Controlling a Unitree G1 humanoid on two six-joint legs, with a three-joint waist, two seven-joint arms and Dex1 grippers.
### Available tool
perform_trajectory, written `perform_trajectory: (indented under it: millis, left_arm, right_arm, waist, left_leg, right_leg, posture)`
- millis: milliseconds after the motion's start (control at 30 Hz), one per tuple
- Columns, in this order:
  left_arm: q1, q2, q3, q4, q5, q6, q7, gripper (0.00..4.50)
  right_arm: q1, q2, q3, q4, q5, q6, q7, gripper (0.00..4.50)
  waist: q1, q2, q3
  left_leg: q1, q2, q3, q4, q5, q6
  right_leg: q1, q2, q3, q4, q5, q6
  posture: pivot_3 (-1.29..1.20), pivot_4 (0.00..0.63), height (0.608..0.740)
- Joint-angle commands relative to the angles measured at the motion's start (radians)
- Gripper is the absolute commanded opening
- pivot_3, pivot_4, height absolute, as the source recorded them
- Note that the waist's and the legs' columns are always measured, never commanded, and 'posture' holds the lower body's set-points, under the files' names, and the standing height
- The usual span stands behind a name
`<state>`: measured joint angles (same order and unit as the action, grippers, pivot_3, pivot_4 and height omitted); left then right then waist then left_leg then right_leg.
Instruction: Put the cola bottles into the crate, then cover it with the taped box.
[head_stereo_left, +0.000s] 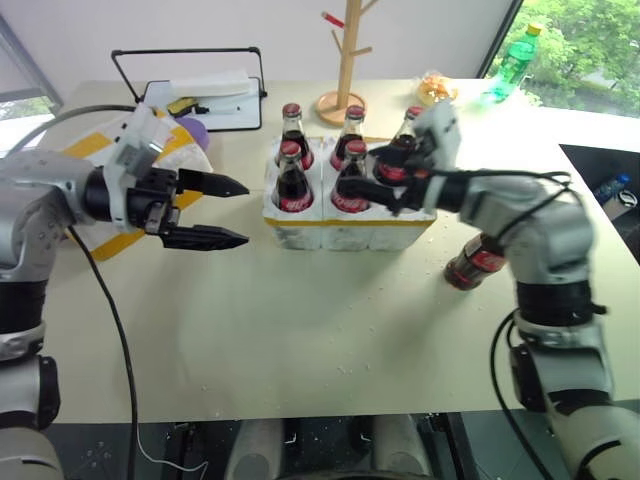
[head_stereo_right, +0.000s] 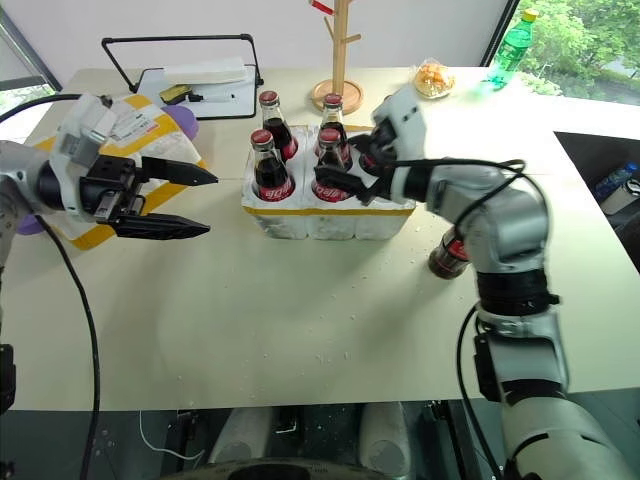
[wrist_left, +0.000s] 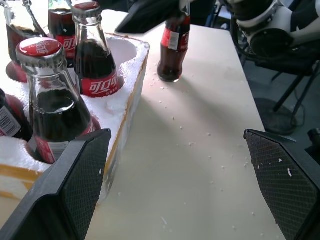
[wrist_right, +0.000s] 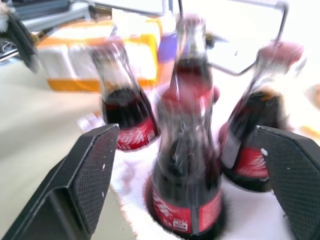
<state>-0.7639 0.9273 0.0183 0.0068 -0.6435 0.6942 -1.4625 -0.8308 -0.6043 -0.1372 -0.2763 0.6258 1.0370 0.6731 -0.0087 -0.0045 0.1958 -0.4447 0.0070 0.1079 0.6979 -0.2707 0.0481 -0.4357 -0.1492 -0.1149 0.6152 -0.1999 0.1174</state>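
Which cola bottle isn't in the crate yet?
The cola bottle standing on the table just right of the crate, beneath the right arm. The other five sit in wells.

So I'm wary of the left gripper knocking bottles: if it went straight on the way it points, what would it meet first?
Probably the crate and the front-left cola bottle in it. The open left gripper points across the table at that end; depth is hard to judge, so it might pass just in front.
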Motion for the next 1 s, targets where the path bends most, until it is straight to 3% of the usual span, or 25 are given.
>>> perform_trajectory:
  millis: [33, 133, 233, 333, 433, 600, 733, 1000]
  left_arm:
    - [-0.06, -0.025, -0.021, 0.047, 0.025, -0.045, -0.028, 4.5]
    - [-0.101, -0.059, -0.051, 0.098, 0.05, -0.074, -0.051, 4.5]
    - [-0.126, -0.084, -0.07, 0.127, 0.066, -0.091, -0.077, 4.5]
    - [-0.143, -0.101, -0.081, 0.145, 0.072, -0.099, -0.098, 4.5]
    - [-0.149, -0.112, -0.089, 0.152, 0.079, -0.103, -0.111, 4.5]
    - [-0.156, -0.125, -0.095, 0.173, 0.091, -0.111, -0.124, 4.5]
    - [-0.166, -0.133, -0.096, 0.183, 0.098, -0.113, -0.131, 4.5]
    - [-0.17, -0.132, -0.091, 0.154, 0.091, -0.094, -0.134, 4.5]
  right_arm:
    - [-0.101, -0.082, -0.155, -0.101, 0.133, 0.161, -0.048, 4.45]
    - [-0.128, -0.229, -0.249, -0.101, 0.159, 0.234, -0.051, 4.45]
    - [-0.055, -0.375, -0.361, -0.099, 0.156, 0.279, -0.041, 4.45]
    - [0.216, -0.465, -0.577, -0.175, 0.146, 0.256, 0.083, 4.45]
    - [0.438, -0.434, -0.827, -0.269, 0.204, 0.297, 0.155, 4.45]
    - [0.667, -0.293, -1.059, -0.405, 0.328, 0.342, 0.161, 4.45]
    - [0.787, -0.201, -1.075, -0.478, 0.413, 0.311, 0.113, 4.45]
    - [0.952, -0.026, -0.873, -0.518, 0.332, 0.113, -0.054, 4.45]
  waist:
    - [-0.002, 0.0, 0.0]
    - [0.002, -0.001, 0.0]
    - [0.007, -0.001, -0.001]
    - [0.018, -0.002, -0.001]
    - [0.024, -0.002, -0.001]
    - [0.021, -0.003, -0.003]
    - [0.022, -0.003, -0.003]
    - [0.023, -0.003, -0.003]
  left_leg:
    - [0.0, 0.0, 0.0, 0.0, 0.0, 0.0]
    - [0.001, 0.0, 0.0, 0.0, 0.0, 0.0]
    - [0.0, -0.001, 0.0, 0.0, -0.001, 0.001]
    - [0.0, 0.0, 0.001, 0.0, -0.001, 0.002]
    - [0.001, 0.0, 0.0, 0.0, -0.001, 0.002]
    - [0.004, 0.001, -0.001, 0.002, -0.001, 0.002]
    - [0.004, 0.0, -0.002, 0.002, -0.004, 0.007]
    - [0.004, 0.0, -0.003, 0.002, -0.001, 0.002]
  right_leg:
    - [0.0, 0.0, 0.0, 0.0, 0.0, 0.0]
    - [0.0, 0.0, 0.0, -0.001, 0.0, 0.0]
    - [0.0, -0.001, 0.0, -0.001, 0.0, 0.0]
    - [0.001, -0.001, 0.0, -0.002, 0.0, 0.0]
    - [0.002, -0.001, -0.001, -0.002, 0.0, 0.0]
    - [0.004, -0.001, 0.0, -0.002, 0.0, 0.0]
    - [0.005, -0.001, 0.0, -0.002, 0.0, 0.0]
    - [0.005, -0.001, 0.0, -0.002, 0.0, 0.0]
  posture:
    - [0.0, 0.15, 0.74]
    - [0.0, 0.15, 0.74]
    - [0.0, 0.15, 0.74]
    - [0.0, 0.15, 0.74]
    - [0.0, 0.15, 0.74]
    - [0.0, 0.15, 0.74]
    - [0.0, 0.15, 0.74]
    - [0.0, 0.15, 0.74]
